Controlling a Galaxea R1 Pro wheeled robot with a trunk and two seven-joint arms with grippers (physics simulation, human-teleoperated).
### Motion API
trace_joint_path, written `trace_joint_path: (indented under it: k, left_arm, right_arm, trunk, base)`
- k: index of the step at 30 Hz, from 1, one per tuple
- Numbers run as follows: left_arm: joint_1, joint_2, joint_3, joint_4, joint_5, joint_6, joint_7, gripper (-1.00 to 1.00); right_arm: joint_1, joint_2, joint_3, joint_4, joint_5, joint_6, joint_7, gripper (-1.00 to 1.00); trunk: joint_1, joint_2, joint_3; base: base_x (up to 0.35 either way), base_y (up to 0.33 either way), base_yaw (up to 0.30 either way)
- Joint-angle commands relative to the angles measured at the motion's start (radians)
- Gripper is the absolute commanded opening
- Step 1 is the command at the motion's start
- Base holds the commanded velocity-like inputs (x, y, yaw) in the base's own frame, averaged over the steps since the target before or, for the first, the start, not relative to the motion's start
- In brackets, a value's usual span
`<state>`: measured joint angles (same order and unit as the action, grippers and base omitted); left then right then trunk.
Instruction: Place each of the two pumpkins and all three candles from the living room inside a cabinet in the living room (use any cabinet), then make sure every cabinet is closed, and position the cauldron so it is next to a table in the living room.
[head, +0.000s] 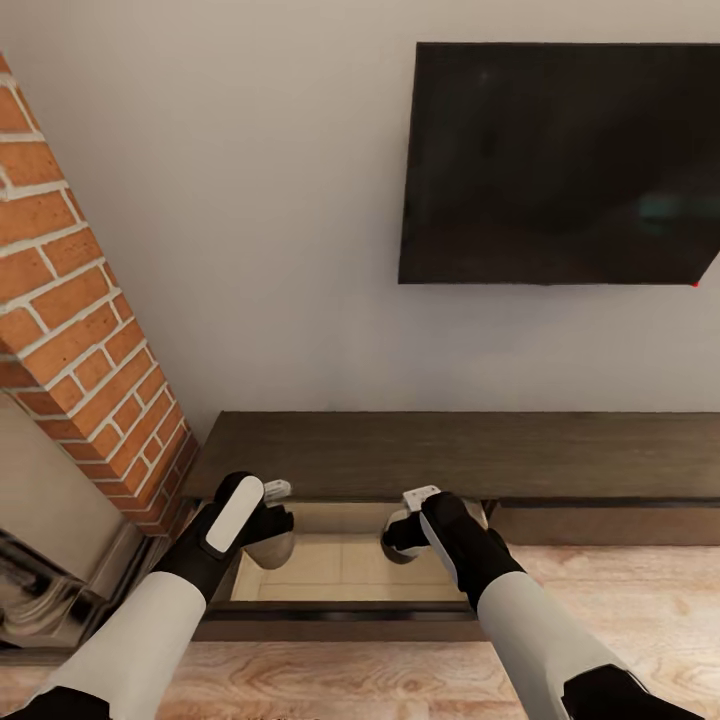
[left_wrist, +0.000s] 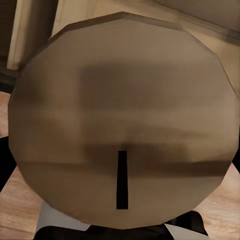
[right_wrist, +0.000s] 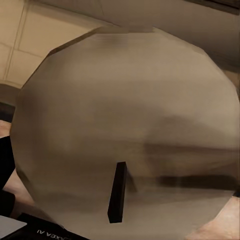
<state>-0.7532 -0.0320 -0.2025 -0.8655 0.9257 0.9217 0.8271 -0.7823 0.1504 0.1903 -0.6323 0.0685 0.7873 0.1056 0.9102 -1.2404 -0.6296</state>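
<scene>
The long dark-brown cabinet (head: 450, 455) stands against the wall with one drawer (head: 340, 568) pulled out, its pale wood bottom bare. My left gripper (head: 272, 522) hangs over the drawer's left end, shut on a beige candle (head: 274, 550). My right gripper (head: 408, 524) hangs over the drawer's right part, shut on a second candle (head: 396, 545). Seen up close from the left wrist, the candle (left_wrist: 125, 120) is a round tan disc with a black wick. The right wrist view gives the same close look at the other candle (right_wrist: 130, 125).
A brick fireplace (head: 80, 330) stands close on the left, next to my left arm. A dark TV (head: 560, 160) hangs on the wall above the cabinet. Wood floor (head: 350, 680) runs in front of the drawer.
</scene>
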Motion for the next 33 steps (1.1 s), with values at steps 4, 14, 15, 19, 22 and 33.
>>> trace_joint_path:
  k: [4,14,15,19,22,33]
  left_arm:
    - [0.0,0.0,-0.01,-0.001,-0.001,0.0,0.0,-1.0]
    - [0.0,0.0,-0.05,-0.004,0.001,0.0,0.0,-1.0]
    - [0.0,0.0,-0.05,-0.004,0.001,0.0,0.0,-1.0]
    - [0.0,0.0,-0.051,-0.004,0.001,0.0,0.0,-1.0]
    - [0.0,0.0,-0.051,-0.004,0.001,0.0,0.0,-1.0]
    - [0.0,0.0,-0.051,-0.004,0.001,0.0,0.0,-1.0]
  right_arm:
    - [0.0,0.0,0.0,0.0,-0.003,-0.007,-0.001,-1.0]
    - [0.0,0.0,0.0,0.0,-0.004,-0.007,-0.001,-1.0]
    - [0.0,0.0,0.0,0.0,-0.004,-0.007,-0.001,-1.0]
    - [0.0,0.0,0.0,0.0,-0.004,-0.007,-0.001,-1.0]
    - [0.0,0.0,0.0,0.004,-0.004,-0.007,-0.001,-1.0]
    - [0.0,-0.002,0.0,-0.001,-0.004,-0.007,-0.001,-1.0]
  trunk:
    - [0.0,0.0,0.0]
    - [0.023,-0.042,-0.019]
    - [0.027,-0.049,-0.022]
    - [0.042,-0.077,-0.034]
    - [0.054,-0.098,-0.044]
    - [0.096,-0.175,-0.078]
  base:
    - [0.0,0.0,0.153]
    - [0.0,0.0,0.01]
    - [0.0,0.0,0.0]
    - [0.0,0.0,0.0]
    - [0.0,0.0,0.0]
    - [0.0,0.0,-0.001]
